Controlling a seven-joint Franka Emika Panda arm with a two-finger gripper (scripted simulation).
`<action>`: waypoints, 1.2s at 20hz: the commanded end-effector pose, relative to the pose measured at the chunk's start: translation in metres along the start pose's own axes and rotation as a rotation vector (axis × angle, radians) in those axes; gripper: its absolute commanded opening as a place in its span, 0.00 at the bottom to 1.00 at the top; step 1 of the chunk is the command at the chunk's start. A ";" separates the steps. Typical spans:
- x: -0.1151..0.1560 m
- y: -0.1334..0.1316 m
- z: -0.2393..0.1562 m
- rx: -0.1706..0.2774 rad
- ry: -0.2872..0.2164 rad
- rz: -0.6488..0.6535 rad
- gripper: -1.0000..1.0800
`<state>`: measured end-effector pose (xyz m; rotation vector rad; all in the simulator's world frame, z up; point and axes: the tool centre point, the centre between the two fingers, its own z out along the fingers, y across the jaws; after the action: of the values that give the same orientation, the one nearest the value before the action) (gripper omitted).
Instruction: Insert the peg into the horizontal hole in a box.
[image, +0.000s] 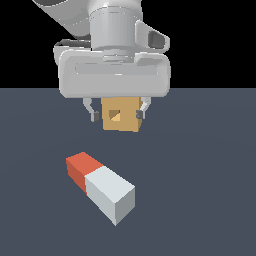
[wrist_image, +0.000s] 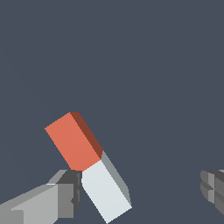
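The peg (image: 100, 186) lies flat on the grey surface (image: 200, 200), untouched, its red-orange half toward the box (image: 120, 115) and its white half nearer the exterior camera. The box sits farther back, well apart from the peg, its hole (image: 115, 115) facing the camera. The tool (image: 116, 112) hangs above the surface, fingers (wrist_image: 65, 192) spread wide and holding nothing.

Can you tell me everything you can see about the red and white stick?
The peg is a chunky bar with a square end, one half red-orange, the other white, with a plain matte surface. It lies flat on the dark grey floor, slanted, its white end toward the exterior camera. Nothing holds it: the gripper hangs open above, fingers spread wide. The box sits farther back, apart from it.
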<state>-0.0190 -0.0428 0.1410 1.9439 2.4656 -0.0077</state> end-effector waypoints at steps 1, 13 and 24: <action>-0.006 -0.005 0.006 0.000 0.000 -0.054 0.96; -0.039 -0.022 0.037 -0.003 0.002 -0.311 0.96; -0.068 -0.028 0.061 -0.004 0.004 -0.509 0.96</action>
<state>-0.0314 -0.1124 0.0827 1.2951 2.8623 -0.0004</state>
